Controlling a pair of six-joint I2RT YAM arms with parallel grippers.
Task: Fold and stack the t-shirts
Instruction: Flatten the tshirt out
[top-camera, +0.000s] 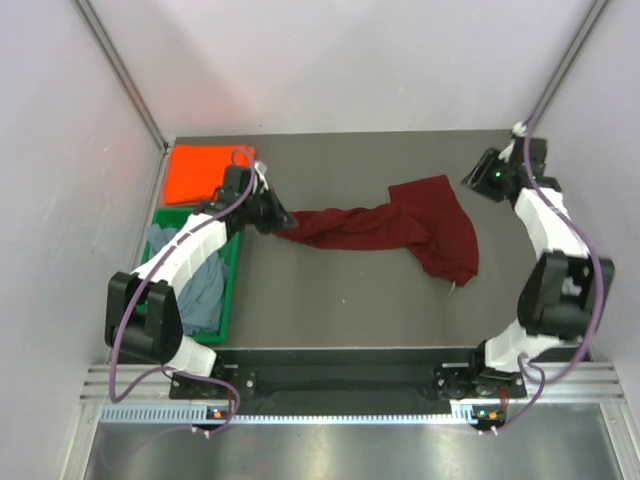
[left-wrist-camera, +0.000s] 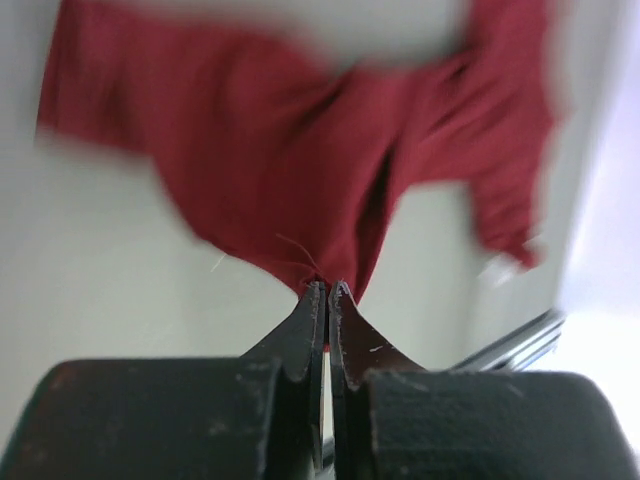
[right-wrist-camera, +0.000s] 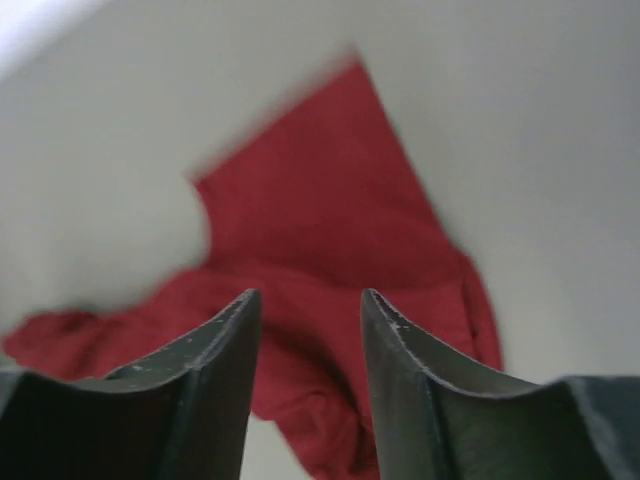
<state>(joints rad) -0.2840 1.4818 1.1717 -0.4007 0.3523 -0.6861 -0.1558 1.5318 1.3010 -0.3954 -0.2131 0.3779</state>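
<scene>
Maroon t-shirt (top-camera: 400, 230) pinched at one end.
My left jaws clench its edge, possibly a hem; it sprawls across the surface (top-camera: 330, 300), my right jaws parted and empty nearby.

I can read no writing, label, brand, number or sign in any of my three views. Both of my wrist views are blurred, and nothing in them is legible.
</scene>
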